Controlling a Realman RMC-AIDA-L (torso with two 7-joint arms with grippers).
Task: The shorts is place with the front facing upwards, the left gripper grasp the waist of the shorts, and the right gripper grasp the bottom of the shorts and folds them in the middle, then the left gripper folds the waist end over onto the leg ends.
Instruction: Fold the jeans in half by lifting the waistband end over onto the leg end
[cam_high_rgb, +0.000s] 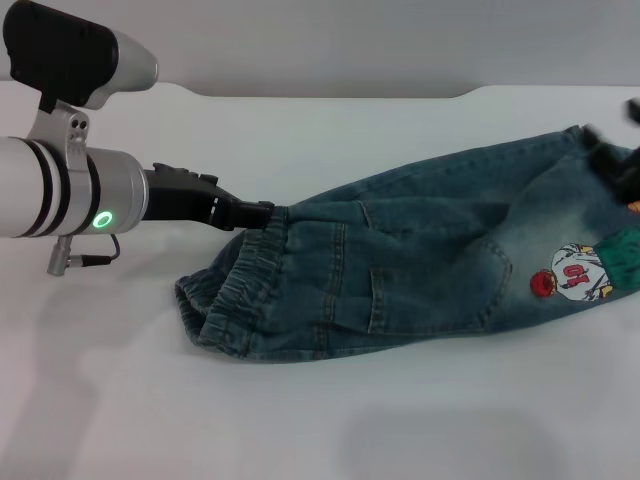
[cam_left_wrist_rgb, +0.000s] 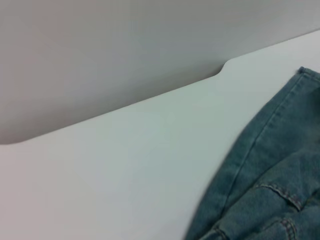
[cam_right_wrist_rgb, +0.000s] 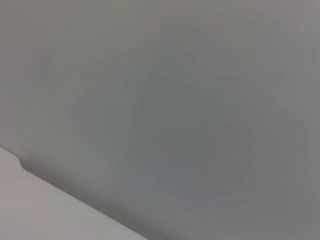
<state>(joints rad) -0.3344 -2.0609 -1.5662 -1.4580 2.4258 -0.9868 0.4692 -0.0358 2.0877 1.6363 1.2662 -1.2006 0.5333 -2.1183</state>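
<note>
The blue denim shorts (cam_high_rgb: 420, 260) lie across the white table (cam_high_rgb: 300, 420), folded lengthwise. The elastic waist (cam_high_rgb: 235, 300) is at the left and the leg ends are at the right. A round cartoon patch (cam_high_rgb: 575, 270) shows near the legs. My left gripper (cam_high_rgb: 265, 212) reaches in from the left and is shut on the far corner of the waist. My right gripper (cam_high_rgb: 622, 168) is a dark shape at the picture's right edge, over the leg ends. The left wrist view shows a denim edge (cam_left_wrist_rgb: 270, 180) on the table.
The table's far edge has a notch (cam_high_rgb: 470, 92) against a grey wall. Bare tabletop (cam_high_rgb: 130, 400) lies in front of and to the left of the shorts. The right wrist view shows mostly grey wall and a strip of table (cam_right_wrist_rgb: 30, 210).
</note>
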